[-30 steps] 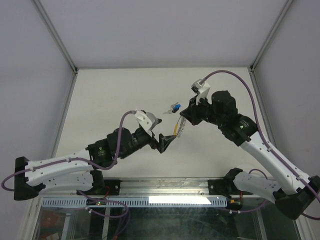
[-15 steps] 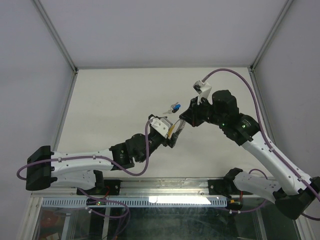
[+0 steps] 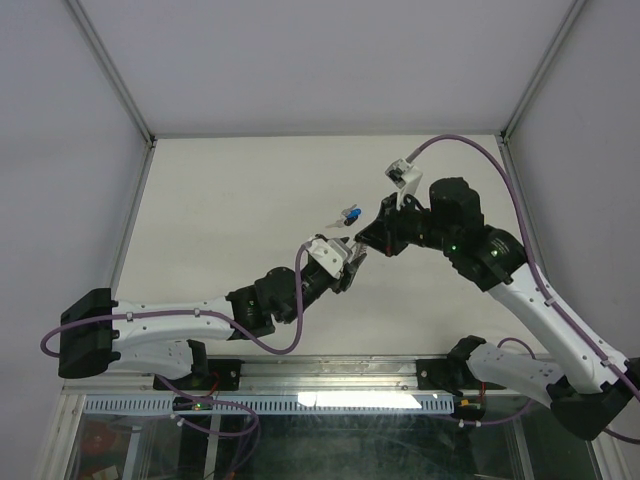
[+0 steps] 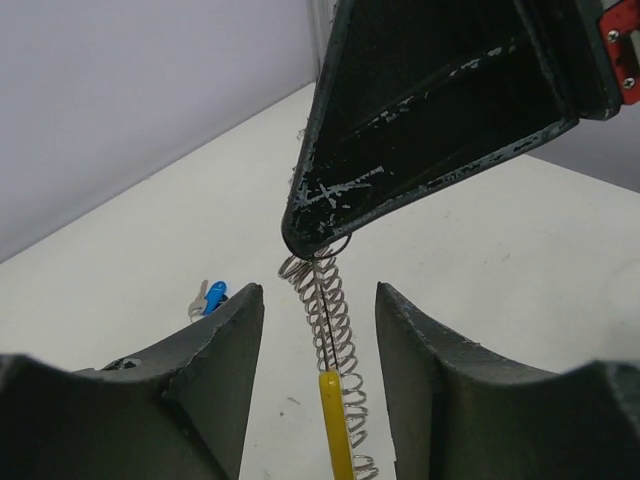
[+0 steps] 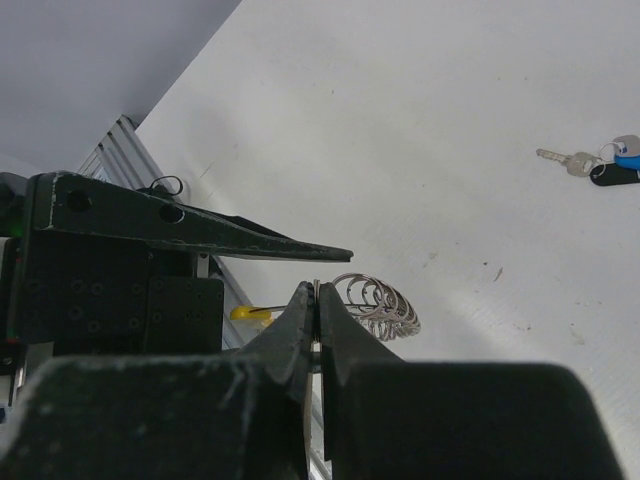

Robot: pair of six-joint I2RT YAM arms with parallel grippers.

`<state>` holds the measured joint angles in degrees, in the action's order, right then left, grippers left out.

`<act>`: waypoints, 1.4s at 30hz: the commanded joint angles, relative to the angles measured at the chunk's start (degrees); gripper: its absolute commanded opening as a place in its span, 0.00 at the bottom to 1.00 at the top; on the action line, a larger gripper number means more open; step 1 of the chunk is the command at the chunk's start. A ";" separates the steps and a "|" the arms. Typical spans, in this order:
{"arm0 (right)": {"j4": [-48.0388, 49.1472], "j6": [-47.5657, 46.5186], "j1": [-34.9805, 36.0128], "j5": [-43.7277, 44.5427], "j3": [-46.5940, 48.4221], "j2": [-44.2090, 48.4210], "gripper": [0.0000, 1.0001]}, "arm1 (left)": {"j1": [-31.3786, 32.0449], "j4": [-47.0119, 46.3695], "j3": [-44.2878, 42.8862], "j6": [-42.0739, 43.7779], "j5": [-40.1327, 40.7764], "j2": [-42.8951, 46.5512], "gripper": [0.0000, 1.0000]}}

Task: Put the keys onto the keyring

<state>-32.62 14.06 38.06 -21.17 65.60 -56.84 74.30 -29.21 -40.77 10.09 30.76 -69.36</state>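
— Where do we find the keyring?

— The keyring [image 4: 330, 320], a silvery wire coil, runs down the gap between the jaws of the left gripper [image 4: 318, 296]. Those jaws stand apart, one on each side of the coil. We see bare worktop [image 4: 500, 270] between each of them and the wire, so neither touches it.

— And its two ends?

— The far end sits at the tip of the right gripper [image 4: 310, 238], whose jaws are pressed together on a loop of the wire. From the right wrist we see that thin wire nipped between them, with the rest of the coil [image 5: 375, 300] bunched just beside the tip. The yellow segment [image 4: 336, 420] lies at the near end, deep between the left jaws.

— Does the coil rest on the worktop?

— No, the right gripper holds it up above the worktop.

— And the keys?

— The keys [image 4: 208, 298] lie flat on the white worktop, outside the left jaws, beyond the one on the left of the left wrist view. In that view the blue head shows best. From the right wrist we see them [image 5: 610, 174] well apart from the right jaws, up and to the right: a silver key, a blue head and a black head bunched together. From above, they [image 3: 347, 214] lie a little beyond the spot where the two grippers meet.
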 commanded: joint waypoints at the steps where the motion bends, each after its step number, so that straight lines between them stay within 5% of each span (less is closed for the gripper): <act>1: 0.02 0.61 -0.10 -2.59 3.71 2.31 0.00 | 0.39 -4.26 -2.69 0.37 -2.30 0.74 0.46; 21: -0.33 1.85 -0.07 -5.20 3.04 1.81 0.00 | 0.31 -4.54 -3.47 0.77 -3.62 1.43 0.28; 29: -0.60 1.75 -0.08 -5.19 2.49 1.73 0.00 | 0.37 -3.91 -3.99 0.72 -3.63 2.06 0.32; 34: -0.49 2.02 -0.09 -5.46 2.61 1.82 0.00 | 0.33 -3.86 -3.75 0.74 -3.55 2.13 0.20; 38: -0.48 1.94 -0.09 -5.22 2.65 1.86 0.00 | 0.34 -3.75 -3.63 0.34 -3.35 2.42 0.00; 42: -0.14 1.61 -0.09 -5.31 2.45 2.12 0.03 | 0.32 -3.39 -3.29 0.11 -3.07 3.16 0.00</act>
<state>-34.57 15.18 37.76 -24.80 66.02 -55.72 74.30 -29.04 -42.35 10.26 28.08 -68.93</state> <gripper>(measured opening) 0.010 0.024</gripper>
